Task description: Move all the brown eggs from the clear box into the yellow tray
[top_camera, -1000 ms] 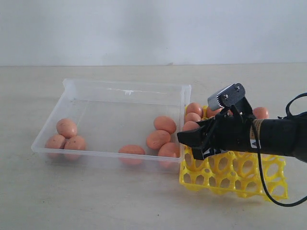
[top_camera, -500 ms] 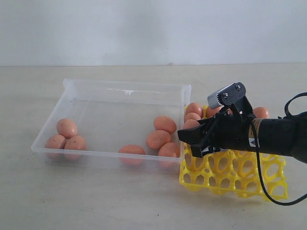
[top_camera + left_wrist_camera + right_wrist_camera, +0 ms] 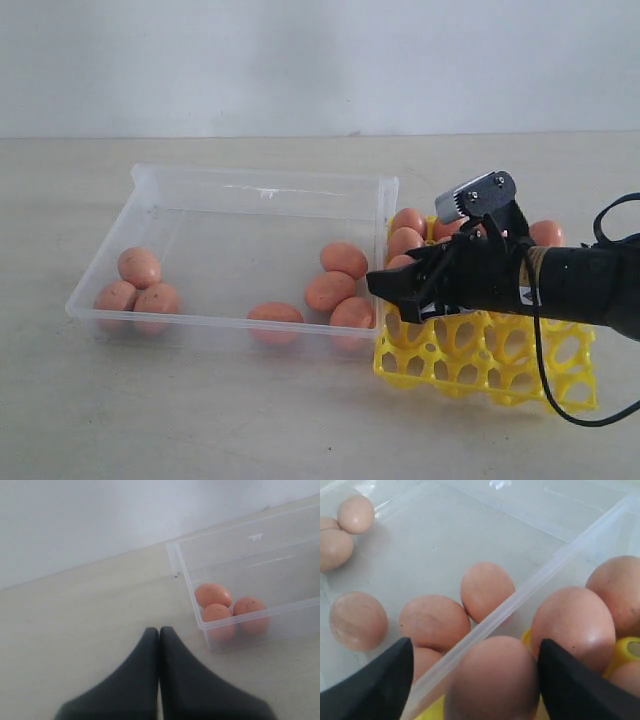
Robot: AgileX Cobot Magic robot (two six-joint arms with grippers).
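The clear box holds several brown eggs: three at its left end and more near its right wall. The yellow tray stands right against the box, with several eggs along its far and left cups. My right gripper hangs open over the tray's left edge. In the right wrist view its fingers straddle an egg that sits in the tray beside the box rim, with a gap on one side. My left gripper is shut and empty, above the table outside the box.
Bare beige table lies in front of and to the left of the box. A white wall stands behind. A black cable loops from the right arm over the tray's right part.
The right gripper has barely moved over the tray's left edge. The tray has shifted a little away from the camera. The eggs in the box have not moved.
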